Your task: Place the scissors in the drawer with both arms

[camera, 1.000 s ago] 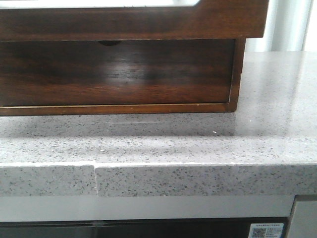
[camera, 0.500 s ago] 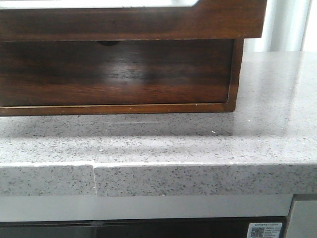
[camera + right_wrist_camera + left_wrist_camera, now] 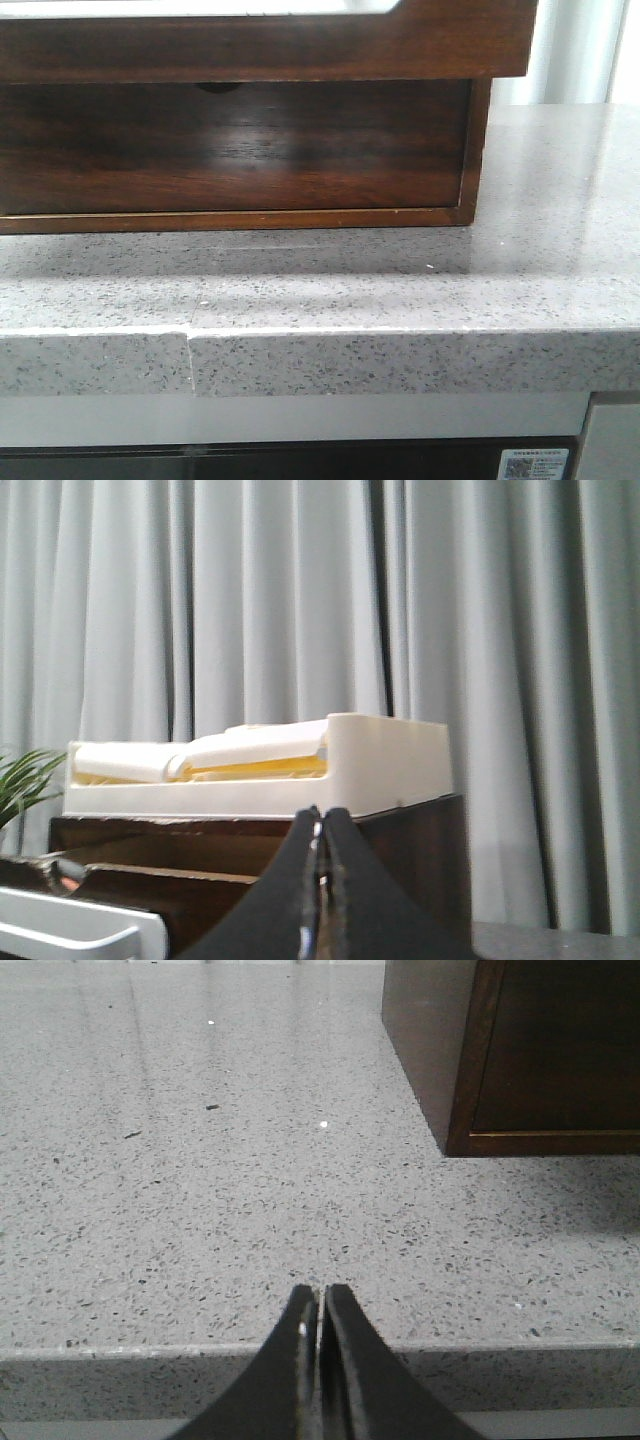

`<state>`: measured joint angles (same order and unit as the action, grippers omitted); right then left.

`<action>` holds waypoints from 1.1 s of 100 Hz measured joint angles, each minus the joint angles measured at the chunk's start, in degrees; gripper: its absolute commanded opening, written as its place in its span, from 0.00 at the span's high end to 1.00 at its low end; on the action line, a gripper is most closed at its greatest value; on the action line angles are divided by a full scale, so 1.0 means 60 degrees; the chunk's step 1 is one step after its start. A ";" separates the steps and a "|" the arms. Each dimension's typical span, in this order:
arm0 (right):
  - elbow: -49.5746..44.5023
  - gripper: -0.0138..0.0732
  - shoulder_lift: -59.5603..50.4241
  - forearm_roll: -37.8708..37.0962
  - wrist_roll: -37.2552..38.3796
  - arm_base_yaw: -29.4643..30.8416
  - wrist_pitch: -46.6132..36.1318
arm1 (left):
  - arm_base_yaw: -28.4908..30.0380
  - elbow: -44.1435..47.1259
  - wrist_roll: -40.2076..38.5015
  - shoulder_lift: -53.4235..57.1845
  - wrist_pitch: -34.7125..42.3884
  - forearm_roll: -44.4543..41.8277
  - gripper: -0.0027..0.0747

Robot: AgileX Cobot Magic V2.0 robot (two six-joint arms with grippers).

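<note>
Dark wooden drawer (image 3: 250,45) is jutting toward the worktop's (image 3: 400,290) near edge, no scissors are showing anywhere, and both the left gripper (image 3: 321,1305) and right gripper (image 3: 318,830) are idling with jaws closed and empty, suggesting either completion or no start.

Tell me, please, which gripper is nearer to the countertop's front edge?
Left. The left gripper, jaws shut, hovers right at the front edge of the countertop. The right gripper, jaws also shut, is raised about level with the top of the wooden cabinet.
</note>
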<state>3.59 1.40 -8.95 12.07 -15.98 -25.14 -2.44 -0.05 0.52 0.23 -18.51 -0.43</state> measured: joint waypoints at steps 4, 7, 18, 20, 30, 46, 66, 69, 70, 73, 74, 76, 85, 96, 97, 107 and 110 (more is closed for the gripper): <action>-0.0280 0.89 -0.0204 -0.0017 0.0281 0.0508 -0.0181 | 0.0000 0.0000 0.0000 0.0000 0.0000 0.0000 0.99; -0.0463 0.89 -0.0286 -0.0023 0.0482 0.0849 -0.0292 | 0.0000 0.0000 0.0000 0.0000 0.0000 0.0000 0.99; -0.0697 0.89 -0.0307 -0.0046 0.1078 0.2089 -0.0495 | 0.0000 0.0000 0.0000 0.0000 0.0000 0.0071 0.99; -0.0697 0.89 -0.0326 -0.0066 0.1128 0.2279 -0.0540 | 0.0000 0.0000 0.0000 0.0000 0.0000 0.0071 0.99; -0.0697 0.89 -0.0348 -0.0123 0.1238 0.2907 -0.0127 | 0.0000 0.0000 0.0000 0.0000 0.0000 0.0071 0.99; -0.0697 0.89 -0.0348 -0.0207 0.1214 0.3224 0.1897 | 0.0000 0.0000 0.0000 0.0000 0.0000 0.0071 0.99; -0.0697 0.89 -0.0348 0.0533 -0.0649 0.3266 0.4571 | 0.0000 0.0000 0.0000 0.0000 0.0000 0.0071 0.99; -0.0697 0.89 -0.0348 0.0716 -0.1107 0.3266 0.4823 | 0.0000 0.0000 0.0000 0.0000 0.0000 0.0071 0.99; -0.0697 0.89 -0.0348 0.0807 -0.1193 0.3266 0.4880 | 0.0000 0.0000 0.0000 0.0000 0.0000 0.0071 0.99; -0.0697 0.89 -0.0348 0.0962 -0.1524 0.3266 0.5193 | 0.0000 0.0000 0.0000 0.0000 0.0000 0.0071 0.99; -0.0697 0.89 -0.0348 0.1004 -0.1668 0.3266 0.5258 | 0.0000 0.0000 0.0000 0.0000 0.0000 0.0071 0.99; -0.0697 0.89 -0.0348 0.1085 -0.1864 0.3266 0.5445 | 0.0000 0.0000 0.0000 0.0000 0.0000 0.0071 0.99; -0.0697 0.89 -0.0348 0.1303 -0.2343 0.3266 0.6337 | 0.0000 0.0000 0.0000 0.0000 0.0000 0.0071 0.99; -0.0697 0.89 -0.0348 0.1346 -0.2710 0.3266 0.7222 | 0.0000 0.0000 0.0000 0.0000 0.0000 0.0071 0.99; -0.0697 0.89 -0.0348 0.1345 -0.2732 0.3266 0.7264 | 0.0000 0.0000 0.0000 0.0000 0.0000 0.0071 0.99; -0.0697 0.89 -0.0348 0.1345 -0.2843 0.3266 0.7310 | 0.0000 0.0000 0.0000 0.0000 0.0000 0.0071 0.99; -0.0697 0.89 -0.0348 0.1345 -0.2860 0.3266 0.7310 | 0.0000 0.0000 0.0000 0.0000 0.0000 0.0071 0.99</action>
<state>-0.59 -0.68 -0.88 -5.09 3.62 18.73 -2.44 -0.05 0.52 0.23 -18.51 0.00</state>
